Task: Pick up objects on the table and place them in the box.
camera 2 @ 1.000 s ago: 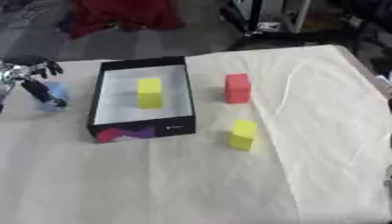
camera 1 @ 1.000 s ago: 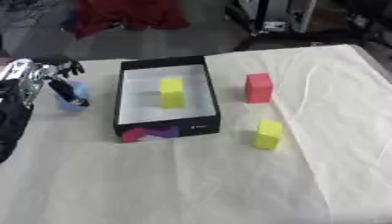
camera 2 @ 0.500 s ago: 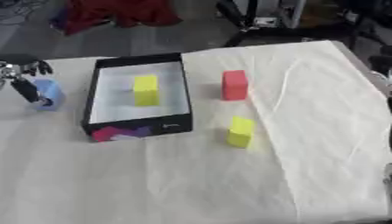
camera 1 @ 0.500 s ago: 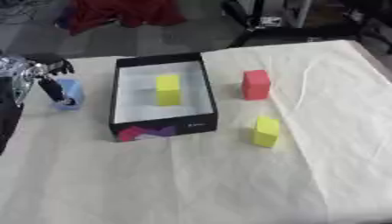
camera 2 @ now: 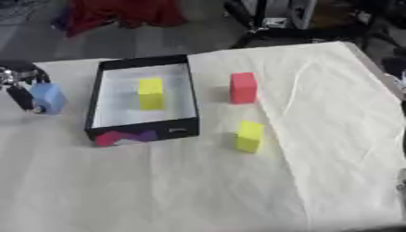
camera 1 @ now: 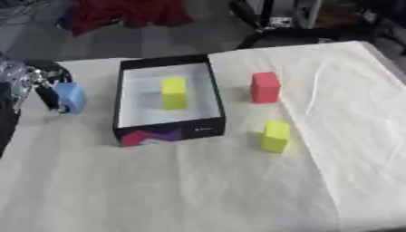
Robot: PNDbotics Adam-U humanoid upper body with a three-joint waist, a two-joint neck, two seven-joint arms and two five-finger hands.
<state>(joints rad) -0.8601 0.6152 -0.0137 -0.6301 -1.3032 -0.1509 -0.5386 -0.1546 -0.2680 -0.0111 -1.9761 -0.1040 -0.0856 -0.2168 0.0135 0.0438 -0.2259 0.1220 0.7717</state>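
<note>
Gripping blue block [camera 1: 71, 96], left robot hand [camera 1: 36, 84], left of box [camera 1: 123, 97]

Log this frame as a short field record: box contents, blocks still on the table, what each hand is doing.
box: black with white floor, open top, on the cloth-covered table
in box: one yellow block, upright
outside, right of box: red block; second yellow block nearer the camera
outside, left of box: blue block
left hand: at the left edge, fingers curled around the blue block
right hand: not visible
left to place: three blocks
</note>
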